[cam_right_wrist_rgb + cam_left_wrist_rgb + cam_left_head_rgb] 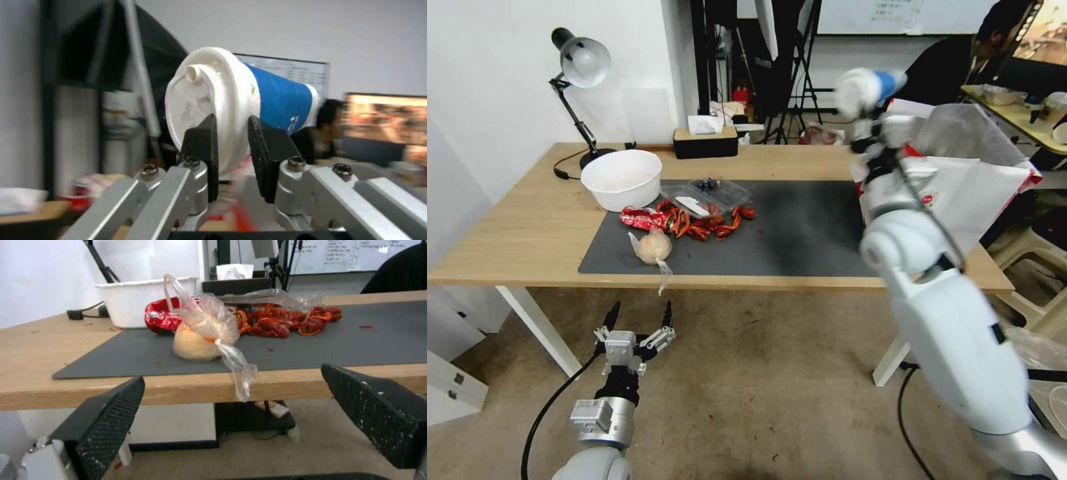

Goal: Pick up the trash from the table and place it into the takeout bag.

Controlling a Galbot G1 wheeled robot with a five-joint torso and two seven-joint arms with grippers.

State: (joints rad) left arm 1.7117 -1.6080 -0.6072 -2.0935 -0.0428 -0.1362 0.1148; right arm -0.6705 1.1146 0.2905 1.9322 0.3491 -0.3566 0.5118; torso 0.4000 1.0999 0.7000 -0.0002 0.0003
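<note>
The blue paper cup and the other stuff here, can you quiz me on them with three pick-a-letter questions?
1. Where is the blue paper cup with the white lid?
A. in the right pincer
B. on the floor
C. inside the white round bowl

2. What colour is the crumpled wrapper?
A. green
B. red
C. yellow

3. How is the left pincer?
A. shut on a bag
B. open, holding nothing
C. shut on a bowl

Answers: 1 A, its fingers clamp the lid's rim; 2 B, it shines red on the dark grey mat; 3 B, its fingers stand spread below the table edge.
</note>
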